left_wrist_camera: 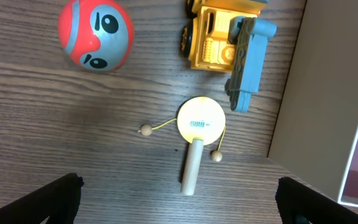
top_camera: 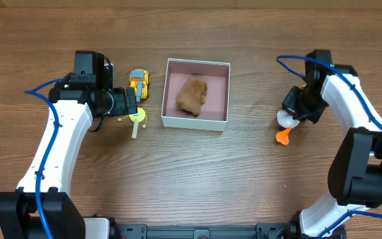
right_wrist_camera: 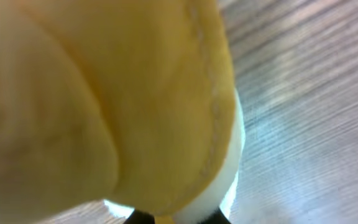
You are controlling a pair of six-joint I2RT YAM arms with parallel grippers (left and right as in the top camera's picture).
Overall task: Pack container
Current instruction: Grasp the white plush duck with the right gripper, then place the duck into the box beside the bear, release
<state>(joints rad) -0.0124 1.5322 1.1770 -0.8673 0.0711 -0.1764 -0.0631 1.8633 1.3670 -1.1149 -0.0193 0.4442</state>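
- The container (top_camera: 196, 121) sits at the middle of the table (top_camera: 197, 179), open side up. Its walls are white and its inside is pink.
- A brown plush (top_camera: 191, 96) lies inside the container, near its centre.
- A yellow truck (top_camera: 138, 84) stands just left of the container, apart from its wall. In the left wrist view its blue-grey arm (left_wrist_camera: 246, 62) points towards the camera.
- A drum toy (left_wrist_camera: 201, 121) lies on the table just below the truck. It has a yellow disc, a pale wooden handle (left_wrist_camera: 192, 167) and two beads on strings.
- A red and grey ball (left_wrist_camera: 95, 32) with a painted face rests left of the truck. It does not show in the overhead view.
- The left gripper (left_wrist_camera: 179, 200) hangs over the drum toy with its fingers (left_wrist_camera: 58, 199) spread wide. They hold nothing, and the handle end lies between them.
- The right gripper (top_camera: 296, 108) is well right of the container, directly over a white plush (top_camera: 284, 119) with an orange foot (top_camera: 282, 137).
- The right wrist view is filled by blurred yellow and white fabric at very close range.
- The right gripper's jaws are clamped on the white plush.
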